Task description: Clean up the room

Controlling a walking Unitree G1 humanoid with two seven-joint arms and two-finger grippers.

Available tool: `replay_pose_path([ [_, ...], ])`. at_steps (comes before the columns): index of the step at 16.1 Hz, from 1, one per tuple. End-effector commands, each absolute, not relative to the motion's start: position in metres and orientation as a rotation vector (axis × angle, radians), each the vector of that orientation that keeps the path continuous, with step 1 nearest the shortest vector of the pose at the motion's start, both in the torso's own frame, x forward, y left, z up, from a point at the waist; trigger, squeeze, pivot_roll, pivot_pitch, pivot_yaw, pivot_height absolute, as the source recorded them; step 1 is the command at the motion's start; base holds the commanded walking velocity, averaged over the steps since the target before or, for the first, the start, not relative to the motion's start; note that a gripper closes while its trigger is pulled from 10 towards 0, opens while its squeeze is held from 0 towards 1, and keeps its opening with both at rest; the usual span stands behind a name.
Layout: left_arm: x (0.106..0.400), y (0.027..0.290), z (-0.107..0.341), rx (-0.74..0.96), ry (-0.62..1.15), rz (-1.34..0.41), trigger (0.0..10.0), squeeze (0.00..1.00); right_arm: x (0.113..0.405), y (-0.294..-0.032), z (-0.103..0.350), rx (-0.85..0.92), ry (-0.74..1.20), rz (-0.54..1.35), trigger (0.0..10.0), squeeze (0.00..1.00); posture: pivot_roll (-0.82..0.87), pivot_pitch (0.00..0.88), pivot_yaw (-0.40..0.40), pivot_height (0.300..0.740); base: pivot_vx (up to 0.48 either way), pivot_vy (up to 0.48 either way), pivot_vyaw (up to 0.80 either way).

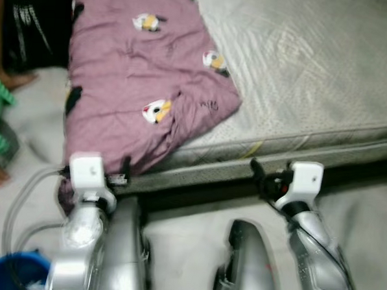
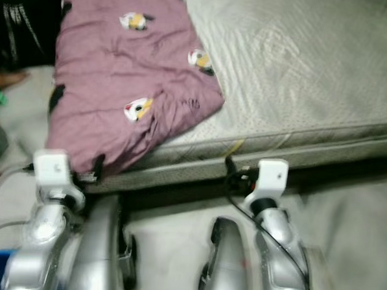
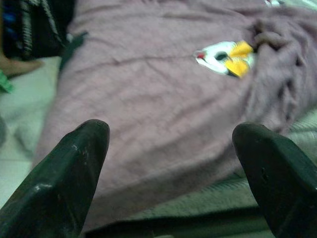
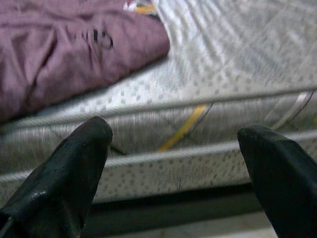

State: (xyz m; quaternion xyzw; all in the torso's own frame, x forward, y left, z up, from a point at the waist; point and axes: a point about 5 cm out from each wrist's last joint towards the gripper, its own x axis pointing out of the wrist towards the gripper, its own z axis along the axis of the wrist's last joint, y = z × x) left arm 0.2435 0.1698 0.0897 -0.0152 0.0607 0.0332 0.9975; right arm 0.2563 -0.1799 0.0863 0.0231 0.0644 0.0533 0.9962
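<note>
Mauve quilted blanket with cartoon-bird prints [image 1: 138, 77] draped over the grey mattress [image 1: 314, 80] edge

Left gripper [image 3: 173, 163] wide open, blanket just ahead between its jaws; right gripper [image 4: 178, 168] wide open facing the mattress side

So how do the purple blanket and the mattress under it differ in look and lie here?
The purple blanket is mauve with cartoon bird prints; the mattress is pale grey with a quilted pattern. The blanket is rumpled and folded, its edge hanging over the mattress side near the left gripper; the mattress lies flat. The blanket covers just the left part; the mattress runs on bare toward the right gripper. Both grippers are open.
</note>
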Motion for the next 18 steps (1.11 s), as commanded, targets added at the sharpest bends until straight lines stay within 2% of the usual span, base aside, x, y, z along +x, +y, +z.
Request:
replay_pose_path([
  [1, 0.2441, 0.1727, 0.0929, -0.026, 0.112, 0.070, 10.0, 0.00, 0.2560, -0.1779, 0.0874, 0.053, 0.127, 0.123, 10.0, 0.00, -0.03, 0.209, -0.040, 0.561, 0.000, 0.000, 0.55],
  [9, 0.2448, 0.1723, 0.0933, -0.022, 0.117, 0.063, 10.0, 0.00, 0.2556, -0.1725, 0.0863, 0.075, 0.141, 0.177, 10.0, 0.00, -0.03, 0.219, -0.039, 0.561, 0.000, 0.000, 0.07],
  [17, 0.2470, 0.1707, 0.0937, -0.016, 0.116, 0.059, 10.0, 0.00, 0.2552, -0.1701, 0.0869, 0.090, 0.142, 0.209, 10.0, 0.00, -0.04, 0.219, -0.037, 0.561, 0.000, 0.000, 0.75],
  [18, 0.2471, 0.1708, 0.0939, -0.017, 0.115, 0.056, 10.0, 0.00, 0.2554, -0.1702, 0.0865, 0.103, 0.143, 0.205, 10.0, 0.00, -0.04, 0.220, -0.038, 0.561, 0.000, 0.000, 0.00],
])
